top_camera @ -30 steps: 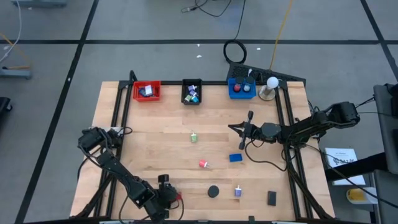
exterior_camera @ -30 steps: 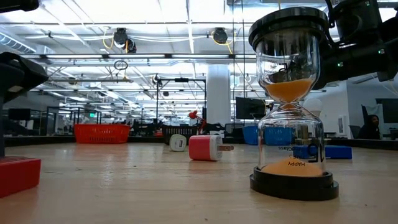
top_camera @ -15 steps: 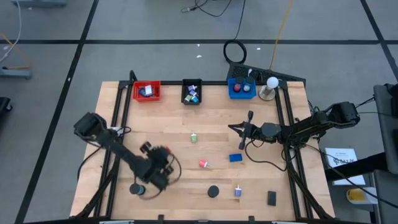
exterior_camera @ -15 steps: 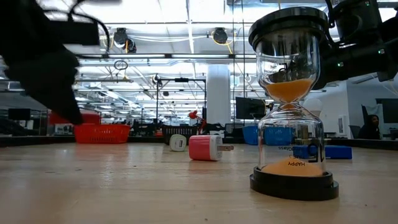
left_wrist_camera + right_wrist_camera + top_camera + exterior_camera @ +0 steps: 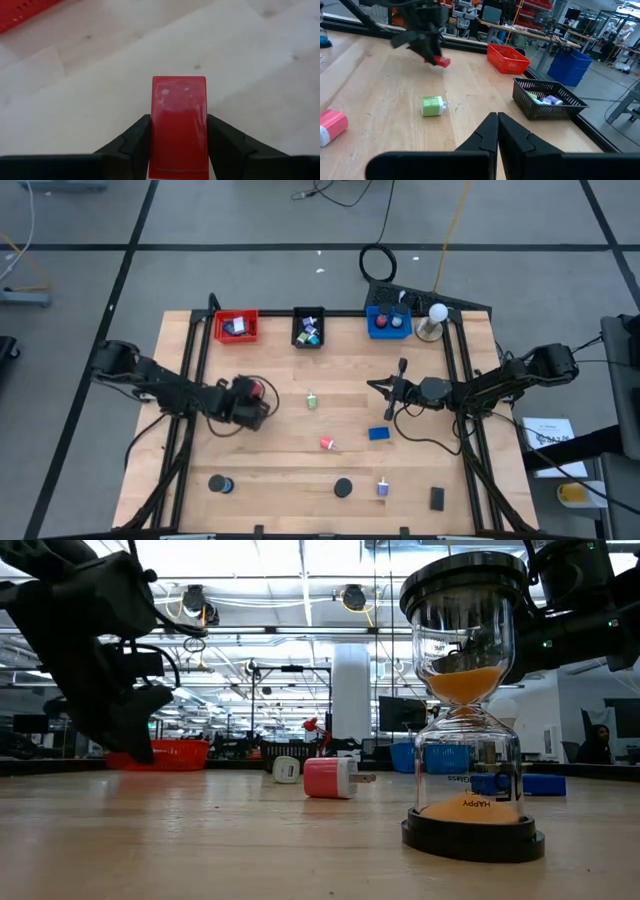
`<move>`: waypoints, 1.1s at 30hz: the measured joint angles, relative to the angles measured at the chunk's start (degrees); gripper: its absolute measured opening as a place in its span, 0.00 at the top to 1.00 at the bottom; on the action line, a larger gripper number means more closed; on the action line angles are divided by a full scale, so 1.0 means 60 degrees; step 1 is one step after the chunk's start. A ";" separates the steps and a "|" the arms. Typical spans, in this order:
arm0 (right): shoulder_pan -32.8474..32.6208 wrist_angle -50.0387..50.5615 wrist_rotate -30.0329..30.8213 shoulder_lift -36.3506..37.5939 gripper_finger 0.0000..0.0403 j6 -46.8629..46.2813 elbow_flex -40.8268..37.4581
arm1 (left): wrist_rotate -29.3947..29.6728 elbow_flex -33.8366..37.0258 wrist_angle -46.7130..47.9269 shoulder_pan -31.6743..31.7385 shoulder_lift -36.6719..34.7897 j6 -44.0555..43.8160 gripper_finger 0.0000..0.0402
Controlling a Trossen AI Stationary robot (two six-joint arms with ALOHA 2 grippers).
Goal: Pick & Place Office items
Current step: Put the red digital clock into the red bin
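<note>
The office items were partly sorted: some already lay in the red tray, the black tray and the blue tray along the far edge, while the left gripper carried a red block clamped between its jaws above the tabletop, left of centre. Roughly seven pieces remained loose, among them a green plug, a blue block and an hourglass. The right gripper waited at the right, jaws closed and empty; the tabletop was pale wood in a bright workshop hall.
</note>
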State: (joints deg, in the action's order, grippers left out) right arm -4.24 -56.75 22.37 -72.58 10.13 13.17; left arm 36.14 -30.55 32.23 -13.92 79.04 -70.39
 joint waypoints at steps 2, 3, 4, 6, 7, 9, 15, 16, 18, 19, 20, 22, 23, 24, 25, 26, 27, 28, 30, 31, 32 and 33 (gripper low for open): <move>0.0002 0.0001 0.0000 0.0000 0.99 -0.0002 0.0000 | 0.0001 0.0099 -0.0030 0.0292 -0.0161 0.0251 0.59; 0.0002 0.0004 0.0000 0.0000 0.99 -0.0001 0.0000 | -0.0008 0.0125 -0.0044 0.0405 -0.0247 0.0381 0.58; -0.0001 0.0004 0.0000 -0.0001 0.99 0.0000 0.0000 | -0.0004 0.0125 -0.0097 0.0513 -0.0294 0.0475 0.56; -0.0001 0.0000 0.0000 0.0000 0.99 0.0000 0.0000 | -0.0023 0.0124 -0.0146 0.0731 -0.0271 0.0682 0.52; -0.0001 0.0004 0.0000 0.0000 0.99 -0.0001 0.0000 | -0.0024 0.0125 -0.0146 0.0814 -0.0262 0.0758 0.50; 0.0000 0.0004 0.0000 0.0000 0.99 0.0000 0.0000 | -0.0016 0.0125 -0.0198 0.0979 -0.0252 0.0839 0.46; -0.0001 0.0004 0.0004 0.0000 0.99 -0.0004 0.0000 | -0.0137 0.0125 -0.0207 0.1354 -0.0233 0.1221 0.43; -0.0001 0.0004 0.0000 0.0000 0.99 0.0000 0.0000 | -0.0257 0.0121 -0.0196 0.1391 -0.0233 0.1270 0.43; 0.0001 0.0003 0.0000 0.0000 0.99 -0.0001 0.0000 | -0.0583 0.0088 -0.0175 0.1441 -0.0233 0.1296 0.42; 0.0000 0.0003 0.0001 0.0000 0.99 -0.0002 0.0000 | -0.0720 0.0084 -0.0176 0.1456 -0.0233 0.1296 0.42; 0.0002 0.0002 0.0001 0.0000 0.99 -0.0002 0.0000 | -0.0818 0.0077 -0.0178 0.1462 -0.0233 0.1295 0.42; 0.0000 0.0001 0.0000 -0.0001 0.99 -0.0002 0.0000 | -0.0846 0.0082 -0.0179 0.1466 -0.0233 0.1289 0.42; 0.0002 0.0003 0.0003 -0.0001 0.99 -0.0003 0.0000 | -0.0848 0.0097 -0.0194 0.1466 -0.0233 0.1298 0.42; -0.0001 0.0004 0.0001 -0.0003 0.99 -0.0003 0.0000 | -0.0878 0.0114 -0.0208 0.1466 -0.0233 0.1377 0.42; 0.0000 0.0004 0.0000 -0.0002 0.99 -0.0004 0.0000 | -0.0933 0.0128 -0.0211 0.1466 -0.0233 0.1452 0.42; 0.0000 0.0000 0.0002 -0.0002 0.99 -0.0002 0.0000 | -0.0976 0.0146 -0.0208 0.1466 -0.0233 0.1475 0.42; -0.0001 0.0000 0.0000 0.0000 0.99 -0.0004 0.0000 | -0.1035 0.0162 -0.0207 0.1468 -0.0233 0.1485 0.43; 0.0002 0.0004 0.0000 0.0000 0.99 0.0000 0.0000 | -0.1098 0.0184 -0.0204 0.1476 -0.0233 0.1524 0.43; 0.0002 0.0001 0.0002 -0.0001 0.99 0.0000 0.0000 | -0.1297 0.0248 -0.0219 0.1552 -0.0233 0.1556 0.47; 0.0000 0.0000 0.0002 0.0000 0.99 -0.0004 0.0000 | -0.1329 0.0281 -0.0211 0.1598 -0.0233 0.1588 0.49; -0.0001 0.0004 0.0000 -0.0001 0.99 -0.0001 0.0000 | -0.1343 0.0315 -0.0210 0.1640 -0.0233 0.1647 0.51; 0.0001 0.0003 0.0000 -0.0001 0.99 -0.0004 0.0000 | -0.1348 0.0330 -0.0209 0.1690 -0.0233 0.1702 0.53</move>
State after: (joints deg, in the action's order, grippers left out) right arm -4.24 -56.74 22.37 -72.58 10.11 13.17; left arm 28.05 -28.57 30.98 -3.78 77.65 -60.17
